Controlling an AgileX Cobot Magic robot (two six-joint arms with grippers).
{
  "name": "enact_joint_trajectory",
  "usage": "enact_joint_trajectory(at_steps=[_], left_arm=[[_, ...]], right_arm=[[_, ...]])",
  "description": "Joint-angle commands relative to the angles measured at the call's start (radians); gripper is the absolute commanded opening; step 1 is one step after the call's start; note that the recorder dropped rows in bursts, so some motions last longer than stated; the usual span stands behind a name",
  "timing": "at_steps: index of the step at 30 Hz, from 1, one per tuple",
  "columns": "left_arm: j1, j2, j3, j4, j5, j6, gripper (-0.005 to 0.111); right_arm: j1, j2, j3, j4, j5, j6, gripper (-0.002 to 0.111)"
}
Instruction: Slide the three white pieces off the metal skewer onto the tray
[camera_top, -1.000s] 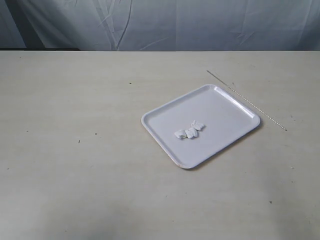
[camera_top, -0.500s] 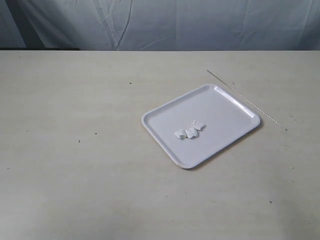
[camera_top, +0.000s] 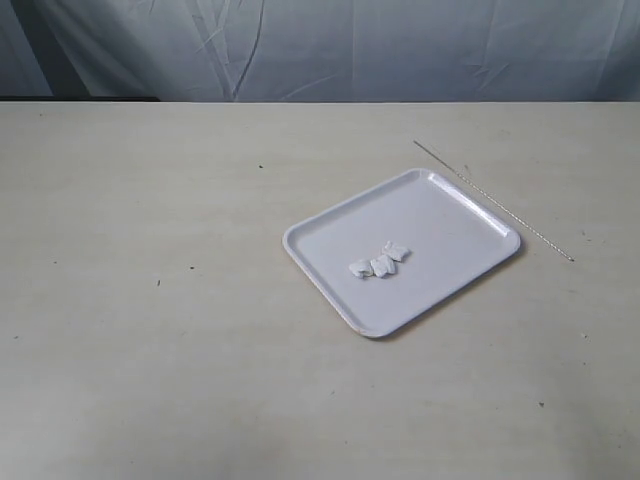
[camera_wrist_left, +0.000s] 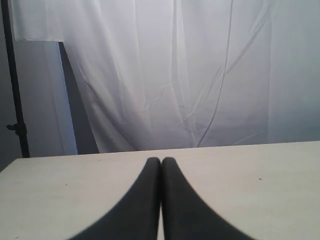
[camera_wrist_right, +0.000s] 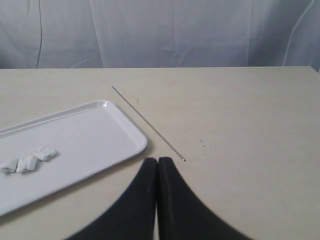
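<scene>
Exterior view: the tray (camera_top: 420, 215) lies flat on the bench (camera_top: 150, 200), right of the bench's middle. The three white pieces (camera_top: 380, 262) sit on the tray in a touching row. The metal skewer (camera_top: 492, 199) lies bare on the bench just beside the tray's rim, on the side toward the far right corner. Neither arm shows. The pieces look soft and light, likely to squash under a hard pinch. The skewer looks stiff, slick and awkward to lift; near one end seems best.

Left wrist view: the left gripper (camera_wrist_left: 160, 162) is clenched, fingers touching, empty, over bare bench.

Right wrist view: the right gripper (camera_wrist_right: 157, 162) is likewise pressed together, holding nothing, well above the bench and well short of the skewer.
</scene>
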Motion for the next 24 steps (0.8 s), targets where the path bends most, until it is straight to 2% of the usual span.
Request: enact_joint_trajectory(at_steps=[1,3,9,10,14,16,18,24], left_arm=[[0.003,-0.005,0.003,-0.184,0.016,0.206,0.0],[0.003,-0.005,0.003,-0.369,0.032,0.371,0.0],[0.003,-0.005,0.003,-1.182,0.113,1.097,0.0],[0.003,-0.005,0.003,-1.302,0.138,1.241,0.0],[0.003,-0.005,0.003,-1.695,0.297,1.569,0.0],[0.003,-0.005,0.003,-1.753,0.357,1.67,0.0],[0.003,-0.005,0.003,-1.753,0.355,1.725,0.0],[0.003,-0.005,0.003,-1.753,0.355,1.731,0.0]], right_arm=[[-0.006,-0.032,0.001,-0.009,0.004,0.036,-0.001],[-0.011,-0.032,0.001,-0.009,0.007,0.048,-0.001],[-0.056,-0.032,0.001,-0.009,0.009,0.041,-0.001],[-0.064,-0.032,0.001,-0.009,0.009,0.039,-0.001],[-0.077,-0.032,0.001,-0.009,0.009,0.039,-0.001],[-0.077,-0.032,0.001,-0.009,0.009,0.039,-0.001],[-0.077,-0.032,0.001,-0.009,0.009,0.039,-0.001],[-0.076,-0.032,0.001,-0.009,0.009,0.047,-0.001]])
